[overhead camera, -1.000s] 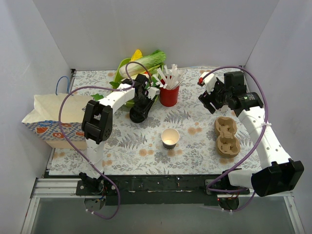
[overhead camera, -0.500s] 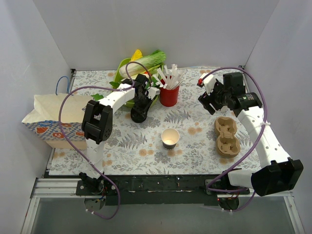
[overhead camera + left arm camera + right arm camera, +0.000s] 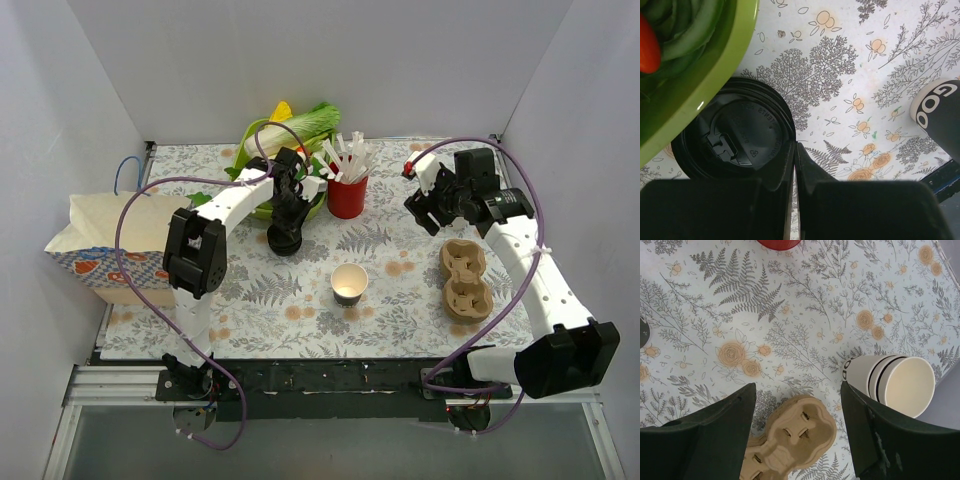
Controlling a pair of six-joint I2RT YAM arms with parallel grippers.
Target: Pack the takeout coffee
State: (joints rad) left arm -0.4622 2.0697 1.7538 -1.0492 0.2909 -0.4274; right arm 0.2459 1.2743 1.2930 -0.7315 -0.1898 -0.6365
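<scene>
A lidded takeout coffee shows. A lidless paper cup (image 3: pixel 349 284) with a dark base stands at the table's middle; its side also shows in the left wrist view (image 3: pixel 939 116). My left gripper (image 3: pixel 283 228) (image 3: pixel 795 145) is shut and empty, at the rim of a round black lid (image 3: pixel 740 132) beside the green bowl (image 3: pixel 715 75). The brown cup carrier (image 3: pixel 465 281) (image 3: pixel 790 440) lies at the right. My right gripper (image 3: pixel 428 207) (image 3: pixel 797 405) is open and empty above the carrier's far end.
A red straw holder (image 3: pixel 347 196) stands behind the cup. The green bowl holds vegetables (image 3: pixel 300 125). A paper bag (image 3: pixel 105 250) lies at the left. Stacked white cups (image 3: pixel 895 382) stand upright by my right finger.
My left gripper has shifted slightly left and nearer. The right gripper has barely moved.
</scene>
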